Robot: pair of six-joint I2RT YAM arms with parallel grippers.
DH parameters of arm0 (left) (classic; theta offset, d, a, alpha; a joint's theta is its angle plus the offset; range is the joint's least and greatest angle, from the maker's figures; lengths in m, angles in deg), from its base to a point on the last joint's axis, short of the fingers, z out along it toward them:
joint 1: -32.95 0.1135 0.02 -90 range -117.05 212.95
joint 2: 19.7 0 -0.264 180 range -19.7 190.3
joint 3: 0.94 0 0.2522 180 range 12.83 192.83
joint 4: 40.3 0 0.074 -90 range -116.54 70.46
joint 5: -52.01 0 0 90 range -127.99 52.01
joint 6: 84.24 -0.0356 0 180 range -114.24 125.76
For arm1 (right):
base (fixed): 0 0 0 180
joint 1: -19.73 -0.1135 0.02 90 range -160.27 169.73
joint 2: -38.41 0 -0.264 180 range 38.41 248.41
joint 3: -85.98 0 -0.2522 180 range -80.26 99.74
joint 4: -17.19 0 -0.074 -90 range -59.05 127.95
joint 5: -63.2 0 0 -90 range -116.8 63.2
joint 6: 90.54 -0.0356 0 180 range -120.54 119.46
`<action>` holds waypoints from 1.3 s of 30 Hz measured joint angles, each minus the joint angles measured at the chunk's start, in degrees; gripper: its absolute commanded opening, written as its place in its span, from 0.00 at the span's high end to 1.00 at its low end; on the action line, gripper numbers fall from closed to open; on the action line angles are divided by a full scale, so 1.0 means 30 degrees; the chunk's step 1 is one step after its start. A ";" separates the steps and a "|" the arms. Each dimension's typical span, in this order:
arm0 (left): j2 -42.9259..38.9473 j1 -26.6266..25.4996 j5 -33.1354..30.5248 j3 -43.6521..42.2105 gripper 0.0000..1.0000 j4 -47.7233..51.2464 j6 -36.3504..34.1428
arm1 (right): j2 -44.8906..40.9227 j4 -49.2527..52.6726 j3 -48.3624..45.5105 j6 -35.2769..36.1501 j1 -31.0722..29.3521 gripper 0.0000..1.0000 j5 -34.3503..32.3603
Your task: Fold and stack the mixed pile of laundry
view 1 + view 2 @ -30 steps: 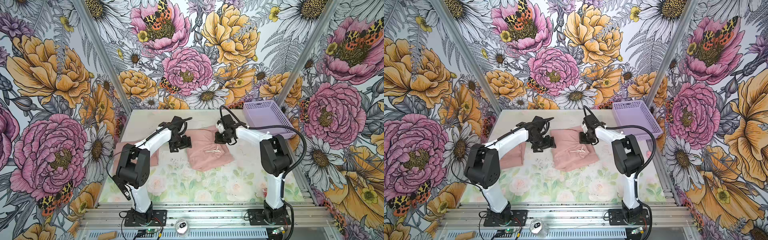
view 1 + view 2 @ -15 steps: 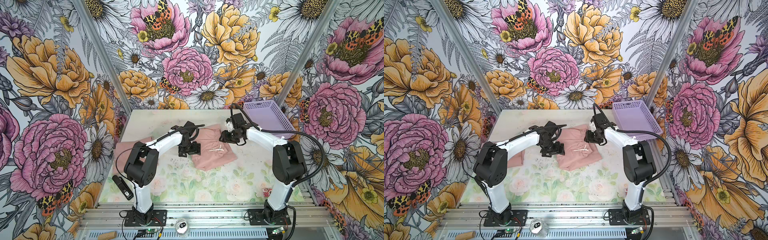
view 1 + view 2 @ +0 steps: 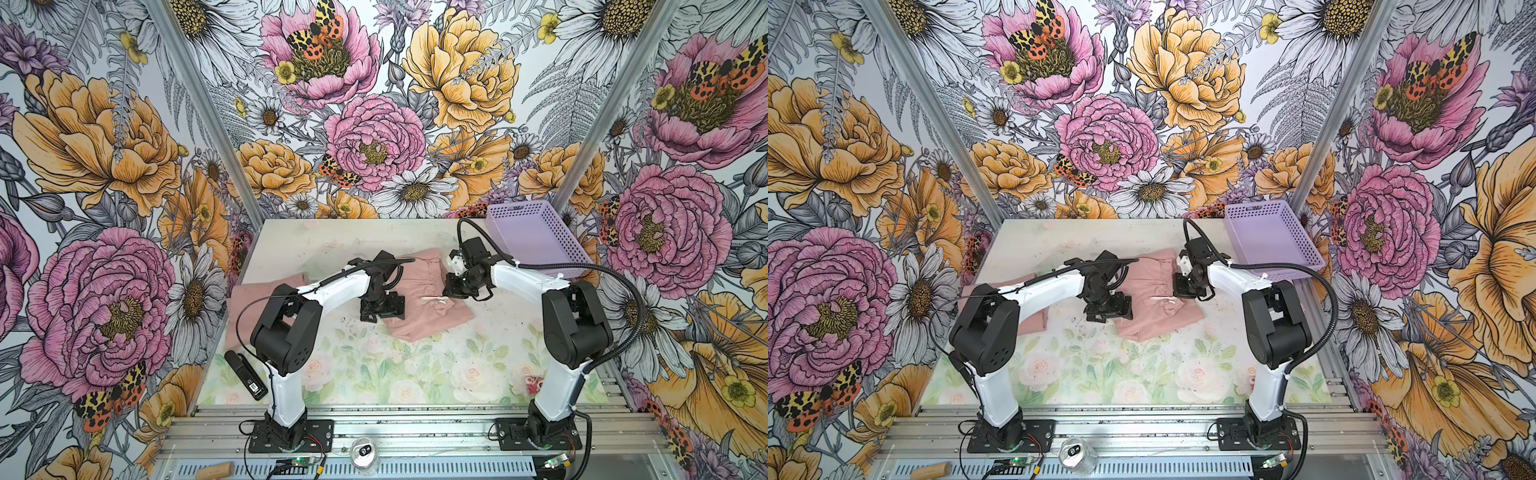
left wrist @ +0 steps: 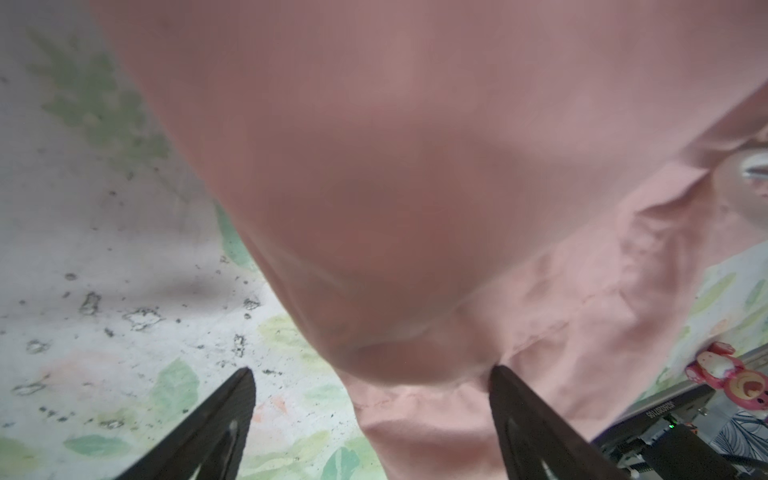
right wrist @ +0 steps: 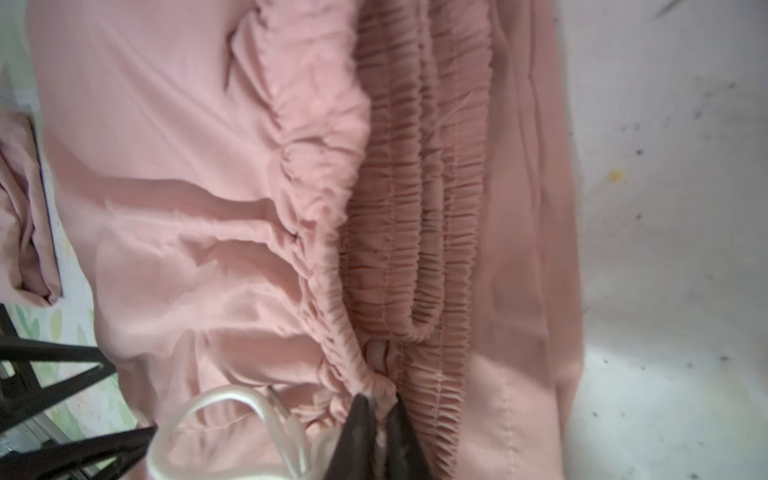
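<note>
A dusty-pink garment with an elastic waist [image 3: 424, 307] [image 3: 1154, 307] lies partly folded mid-table, its white drawstring [image 5: 232, 415] loose on top. My right gripper [image 3: 455, 286] [image 5: 378, 409] is shut on a pinch of the gathered waistband [image 5: 415, 208] at the garment's right edge. My left gripper [image 3: 382, 309] [image 4: 370, 374] is open and low at the garment's left edge, with the pink hem lying between its fingers [image 4: 528, 419]. A second pink garment [image 3: 249, 299] [image 3: 1000, 291] lies flat at the table's left, partly hidden behind the left arm.
A lilac perforated basket [image 3: 536, 241] [image 3: 1271, 237] stands tilted at the back right corner. A black handheld device [image 3: 245, 374] lies at the front left. A small pink toy [image 3: 534, 384] sits by the right arm's base. Floral walls close in three sides.
The left gripper moved right and toward the front, staying open. The right gripper swung out to the right, then came back onto the waistband and shut. The drawstring garment shifted slightly right.
</note>
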 measured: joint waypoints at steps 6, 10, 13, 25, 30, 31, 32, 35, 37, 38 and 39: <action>-0.0007 -0.0240 0.0000 -0.0721 0.10 -0.0131 0.0146 | 0.0175 -0.0197 -0.0095 -0.0015 0.0437 1.00 -0.0510; -0.0015 -0.0240 -0.0015 -0.1268 0.10 -0.0146 0.0226 | 0.0219 -0.0299 -0.0423 -0.0015 0.0780 1.00 -0.0408; -0.0466 -0.0240 -0.0036 -0.1588 0.09 -0.0211 0.0452 | 0.0226 -0.0408 -0.0583 0.0007 0.0933 1.00 -0.0291; -0.1596 0.0095 -0.0102 -0.1625 0.08 -0.0583 0.0641 | 0.0452 -0.0736 0.1188 0.0510 0.1967 0.46 0.1705; -0.1596 0.0197 -0.0131 -0.1625 0.08 -0.0590 0.0641 | 0.2397 -0.1683 0.3038 0.0576 0.2033 0.44 0.3293; -0.1603 0.0197 -0.0160 -0.1625 0.08 -0.0597 0.0641 | 0.2798 -0.1756 0.3286 0.0597 0.2033 0.44 0.3599; -0.1603 0.0197 -0.0168 -0.1625 0.08 -0.0590 0.0641 | 0.3286 -0.1814 0.3541 0.0641 0.2025 0.44 0.3978; -0.1639 0.0248 -0.0182 -0.1654 0.08 -0.0605 0.0641 | 0.4415 -0.1931 0.3912 0.0721 0.2025 0.45 0.4940; -0.1734 0.0372 -0.0197 -0.1727 0.08 -0.0619 0.0648 | 0.4874 -0.1960 0.3934 0.0823 0.2025 0.47 0.5413; -0.1800 0.0452 -0.0219 -0.1800 0.08 -0.0641 0.0641 | 0.5056 -0.1960 0.3934 0.0860 0.2033 0.50 0.5646; -0.1851 0.0525 -0.0226 -0.1851 0.08 -0.0648 0.0648 | 0.5158 -0.1989 0.3934 0.0918 0.2047 0.53 0.5836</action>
